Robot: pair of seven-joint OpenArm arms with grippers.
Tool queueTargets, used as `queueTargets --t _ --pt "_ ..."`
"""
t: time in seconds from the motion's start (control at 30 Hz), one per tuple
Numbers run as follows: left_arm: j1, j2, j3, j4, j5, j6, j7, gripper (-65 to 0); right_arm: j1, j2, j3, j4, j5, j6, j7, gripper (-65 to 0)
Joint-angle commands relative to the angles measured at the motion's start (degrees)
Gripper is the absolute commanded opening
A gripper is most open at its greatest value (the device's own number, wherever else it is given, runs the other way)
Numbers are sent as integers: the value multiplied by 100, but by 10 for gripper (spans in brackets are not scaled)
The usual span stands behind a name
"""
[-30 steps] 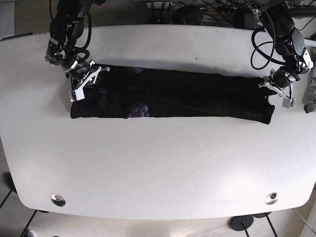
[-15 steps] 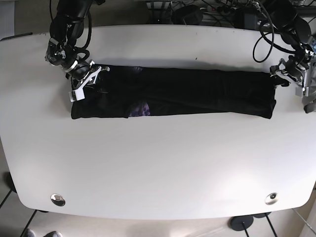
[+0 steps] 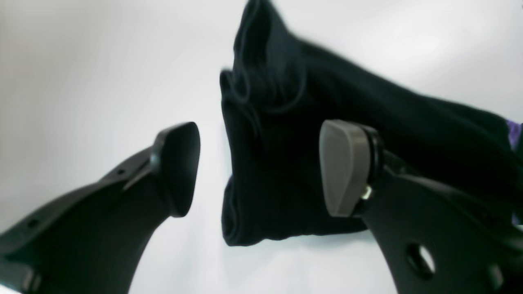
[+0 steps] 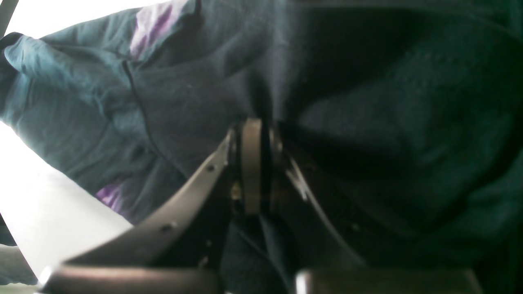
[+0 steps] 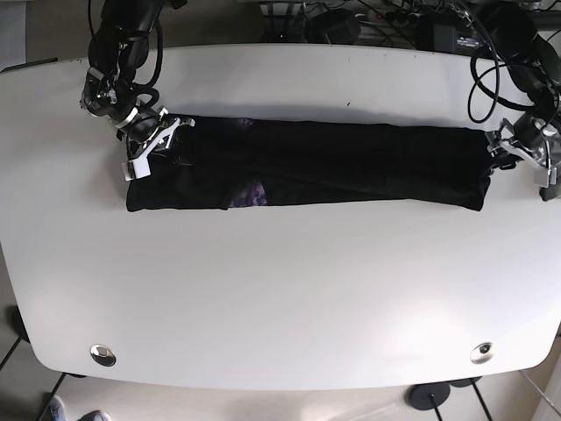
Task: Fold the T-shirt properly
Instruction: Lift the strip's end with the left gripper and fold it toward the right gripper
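My right pincer [image 5: 151, 140] is clamped on one end of the black T-shirt [image 5: 307, 165], a long band across the table [image 5: 280, 289]. My left pincer [image 3: 257, 171] gapes at the far end; I'd straddle every layer before closing.

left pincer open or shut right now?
Open. In the left wrist view the left pincer has its pads wide apart, and the T-shirt end lies beyond them, ungripped.
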Motion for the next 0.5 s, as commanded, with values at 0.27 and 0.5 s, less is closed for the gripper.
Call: queueTargets --t 0.27,0.5 --pt "-412 -273 138 54 -173 -8 -115 -214 -10 12 -21 -36 -382 -95 -412 -626" --pt "-781 -264 481 -843 302 -8 -519 -214 -10 -111 -21 -45 -426 -95 -412 -626"
